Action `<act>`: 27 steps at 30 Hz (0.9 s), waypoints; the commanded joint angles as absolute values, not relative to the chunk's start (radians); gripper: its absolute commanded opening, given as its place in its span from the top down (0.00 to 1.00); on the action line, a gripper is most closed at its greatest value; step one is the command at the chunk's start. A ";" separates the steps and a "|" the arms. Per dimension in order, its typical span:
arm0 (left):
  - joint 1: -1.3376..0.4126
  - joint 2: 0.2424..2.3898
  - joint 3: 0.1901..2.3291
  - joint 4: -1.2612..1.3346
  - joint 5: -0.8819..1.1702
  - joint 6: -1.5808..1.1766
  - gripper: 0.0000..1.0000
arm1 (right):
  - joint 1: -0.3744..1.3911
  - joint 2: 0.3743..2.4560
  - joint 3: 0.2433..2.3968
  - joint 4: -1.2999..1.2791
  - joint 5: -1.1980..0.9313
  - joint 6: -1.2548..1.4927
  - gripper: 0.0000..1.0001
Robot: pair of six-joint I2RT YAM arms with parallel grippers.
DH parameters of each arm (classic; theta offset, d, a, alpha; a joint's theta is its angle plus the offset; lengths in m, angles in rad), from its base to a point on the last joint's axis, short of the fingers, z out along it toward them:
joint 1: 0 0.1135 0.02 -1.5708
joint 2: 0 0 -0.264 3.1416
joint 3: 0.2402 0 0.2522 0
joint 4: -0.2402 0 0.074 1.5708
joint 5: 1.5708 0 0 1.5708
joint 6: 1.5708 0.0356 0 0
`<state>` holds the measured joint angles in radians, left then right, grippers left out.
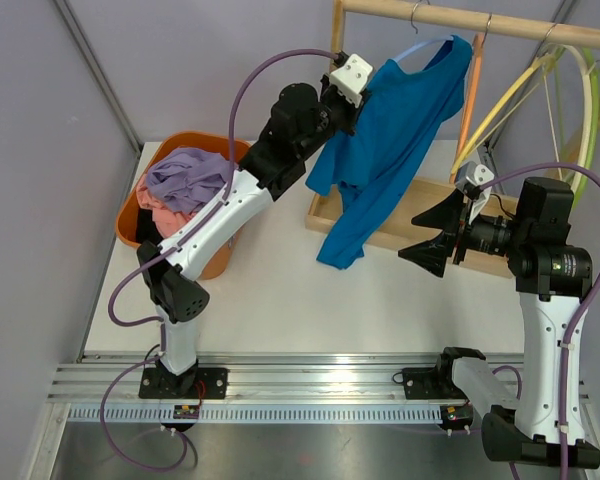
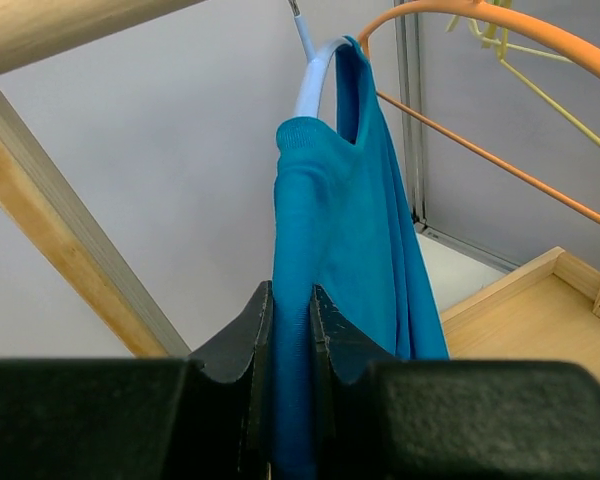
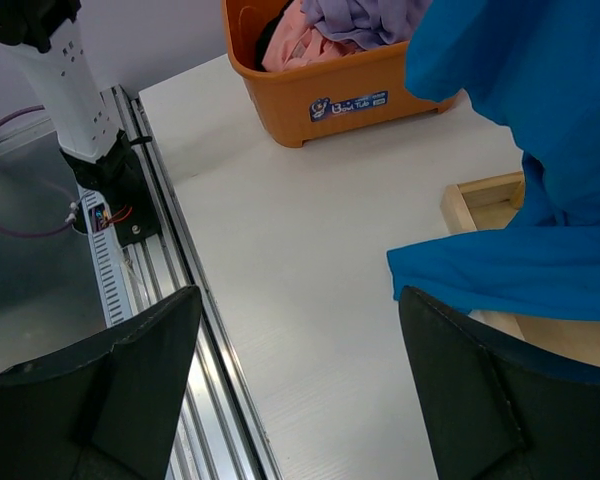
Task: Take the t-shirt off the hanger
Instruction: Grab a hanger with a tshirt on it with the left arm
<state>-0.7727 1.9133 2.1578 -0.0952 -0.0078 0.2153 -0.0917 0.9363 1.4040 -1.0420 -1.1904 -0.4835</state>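
The teal t-shirt (image 1: 400, 130) hangs lopsided from the pale blue hanger (image 2: 315, 80) on the wooden rail (image 1: 460, 20), bunched toward one end, likely so it can be drawn off sideways. The left fingers (image 2: 242, 345) are clamped on a fold of its cloth below the collar. The right fingers (image 3: 140, 370) stand spread wide above the bench (image 1: 280, 300), near the drooping hem, holding nothing.

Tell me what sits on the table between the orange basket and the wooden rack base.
Nothing. The right wrist view shows only bare white tabletop between the orange basket and the wooden rack base.
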 commanded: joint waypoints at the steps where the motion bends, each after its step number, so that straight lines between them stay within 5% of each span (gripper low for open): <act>1: -0.805 1.844 2.278 0.114 0.028 0.259 1.00 | -0.087 0.931 1.410 -0.974 -1.209 -0.426 0.13; 10: -0.824 1.865 2.332 0.098 0.020 0.271 1.00 | -0.087 0.930 1.413 -0.989 -1.203 -0.433 0.13; 27: -0.825 1.617 1.968 0.141 -0.041 0.321 1.00 | -0.087 0.928 1.404 -0.991 -1.203 -0.423 0.13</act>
